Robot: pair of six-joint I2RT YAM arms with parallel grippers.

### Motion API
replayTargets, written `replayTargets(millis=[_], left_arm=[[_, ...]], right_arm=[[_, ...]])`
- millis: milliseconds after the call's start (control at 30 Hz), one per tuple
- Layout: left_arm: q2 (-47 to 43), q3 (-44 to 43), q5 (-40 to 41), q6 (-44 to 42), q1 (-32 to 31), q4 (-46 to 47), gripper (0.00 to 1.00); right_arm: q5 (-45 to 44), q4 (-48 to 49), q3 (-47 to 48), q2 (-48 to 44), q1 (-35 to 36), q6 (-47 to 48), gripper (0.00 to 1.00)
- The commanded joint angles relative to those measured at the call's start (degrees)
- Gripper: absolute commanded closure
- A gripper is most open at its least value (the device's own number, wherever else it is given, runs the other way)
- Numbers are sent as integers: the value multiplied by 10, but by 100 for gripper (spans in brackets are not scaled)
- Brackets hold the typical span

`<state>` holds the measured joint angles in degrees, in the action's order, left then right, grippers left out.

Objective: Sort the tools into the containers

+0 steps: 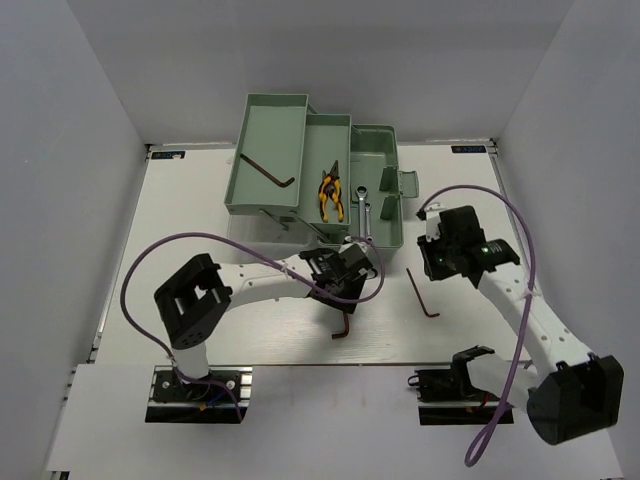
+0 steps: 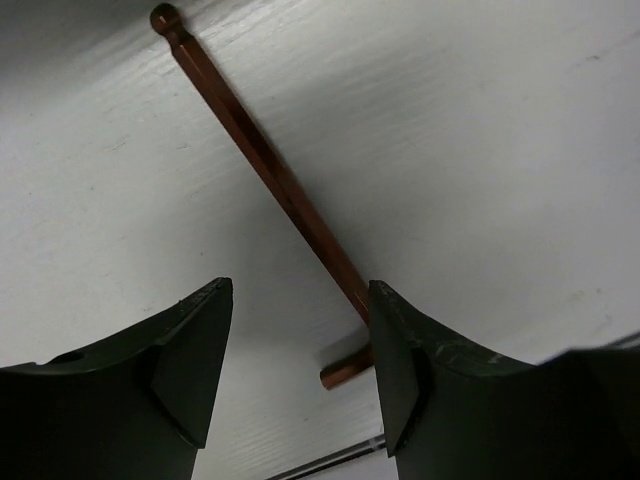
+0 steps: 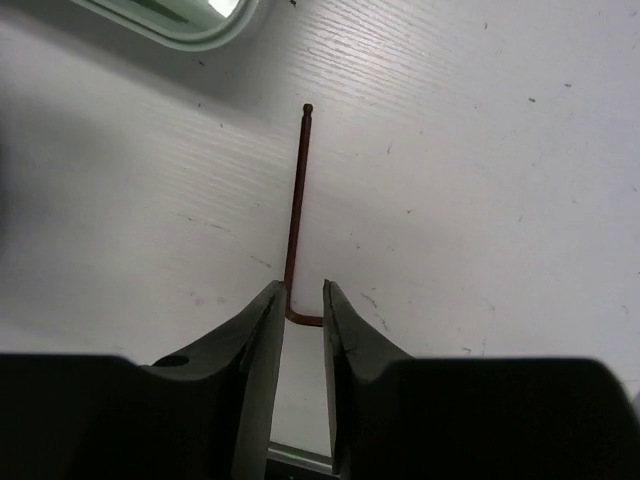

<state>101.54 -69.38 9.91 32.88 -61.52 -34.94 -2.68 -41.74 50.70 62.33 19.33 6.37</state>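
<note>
Toward the middle of the desk's near edge, the left gripper (image 2: 300, 330) hangs with jaws wide apart over a brown L-shaped hex key (image 2: 270, 175), probably so as to straddle the thin shaft near its bend. Nearer the right edge, the right gripper (image 3: 300, 300), jaws a narrow slit apart and holding nothing, aims at the elbow of a second hex key (image 3: 296, 200), ball-tipped and lying flat. By the far edge the mint-green toolbox (image 1: 232, 170) stands unfolded, apparently one kind per tray: a third hex key (image 1: 265, 170), the pliers (image 1: 331, 195), the wrenches (image 1: 363, 197).

left gripper (image 2: 300, 290) spread, right gripper (image 3: 301, 287) barely parted
</note>
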Motion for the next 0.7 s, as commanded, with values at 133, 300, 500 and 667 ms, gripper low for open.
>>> replayTargets(millis=[133,300,500,667], left_arm=[[23,-25,46,68,-4,8,33],[46,-20,39,79,-4,29,33],[90,-45,53,96,-9,17,38],[120,-62,65,109,-19,-11,54]], right_arm=[[108,137,-91,-90,-52,-21,74],[79,177,-128,-121,-55,10,71],[43,184,-135,-120,-57,19,70],[42,187,-139,-144,-56,15,70]])
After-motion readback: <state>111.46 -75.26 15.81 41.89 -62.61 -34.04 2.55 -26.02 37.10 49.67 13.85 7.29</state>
